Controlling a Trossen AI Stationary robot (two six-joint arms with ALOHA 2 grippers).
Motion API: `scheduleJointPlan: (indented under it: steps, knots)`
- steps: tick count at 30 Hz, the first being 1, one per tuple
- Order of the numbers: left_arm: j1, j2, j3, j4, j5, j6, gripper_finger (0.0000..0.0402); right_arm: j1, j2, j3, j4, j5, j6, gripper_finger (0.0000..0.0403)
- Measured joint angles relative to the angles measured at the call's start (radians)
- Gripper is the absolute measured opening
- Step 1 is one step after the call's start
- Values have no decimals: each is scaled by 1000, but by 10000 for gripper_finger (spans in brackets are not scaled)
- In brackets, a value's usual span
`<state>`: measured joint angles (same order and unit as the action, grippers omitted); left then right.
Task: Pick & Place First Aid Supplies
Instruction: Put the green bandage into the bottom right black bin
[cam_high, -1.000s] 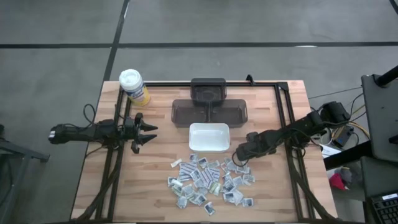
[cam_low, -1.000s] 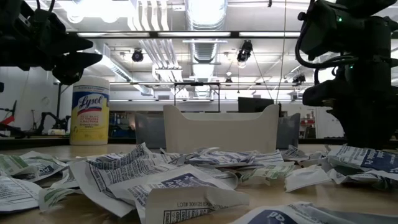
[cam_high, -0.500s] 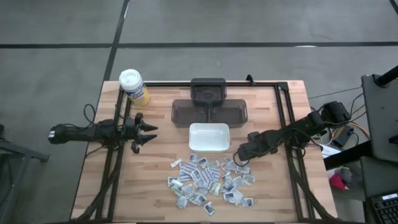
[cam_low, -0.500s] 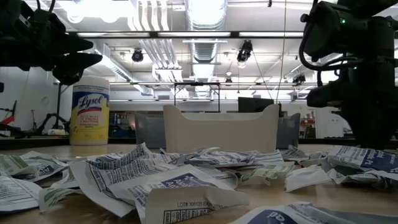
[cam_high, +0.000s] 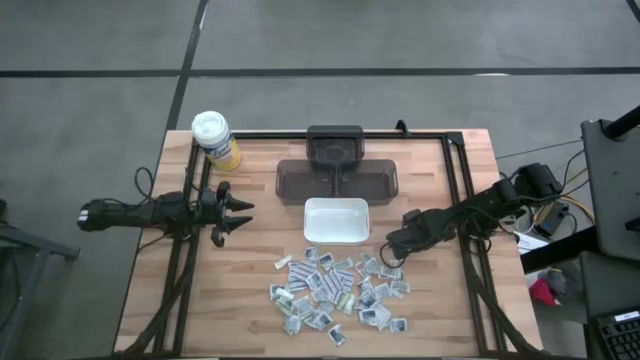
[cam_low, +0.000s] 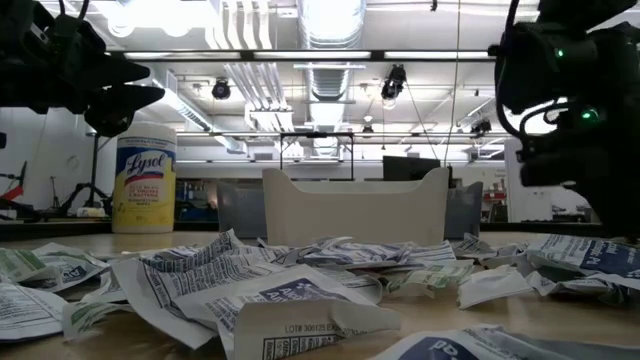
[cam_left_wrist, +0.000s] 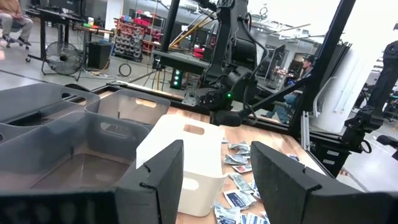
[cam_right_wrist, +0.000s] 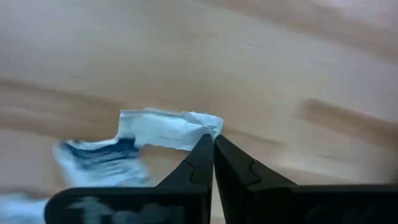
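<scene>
The first aid supplies (cam_high: 335, 290) lie as a loose heap of small white and bluish packets on the wooden table, in front of the white tray (cam_high: 336, 220). My right gripper (cam_high: 393, 250) points down at the heap's far right corner and is shut on one white packet with blue print (cam_right_wrist: 155, 134). My left gripper (cam_high: 240, 215) waits open at the table's left side, pointing level toward the tray, with nothing between its fingers (cam_left_wrist: 214, 162). My right gripper pinches the packet's corner (cam_right_wrist: 208, 126) between the very ends of its two fingers, coming from above and pointing down. The rest of the packet spreads sideways from the fingertips. Whether it hangs clear of the table I cannot tell.
Dark grey bins (cam_high: 337, 180) stand behind the white tray. A yellow canister with a white lid (cam_high: 215, 140) stands at the far left corner. Black frame rails (cam_high: 455, 170) run along the table's sides.
My right arm's wrist has tipped and edged a little toward the table's right edge, beside the heap. The heap itself lies as before.
</scene>
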<state>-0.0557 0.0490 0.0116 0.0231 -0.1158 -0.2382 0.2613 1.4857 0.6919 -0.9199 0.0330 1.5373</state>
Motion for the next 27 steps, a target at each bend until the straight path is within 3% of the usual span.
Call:
scheduleJointPlan:
  steps: [7, 12, 21, 27]
  knots:
    - [0, 0, 0, 0, 0, 6, 183, -1, -3, 95, -199, 2, -114, 8]
    - [0, 0, 0, -1, 0, 7, 183, 0, -5, 181, -308, 82, -234, 8]
    - [0, 0, 0, -1, 0, 7, 183, 0, -5, 386, -270, 368, -612, 8]
    - [0, 0, 0, -1, 0, 7, 183, 0, -5, 495, -149, 493, -864, 8]
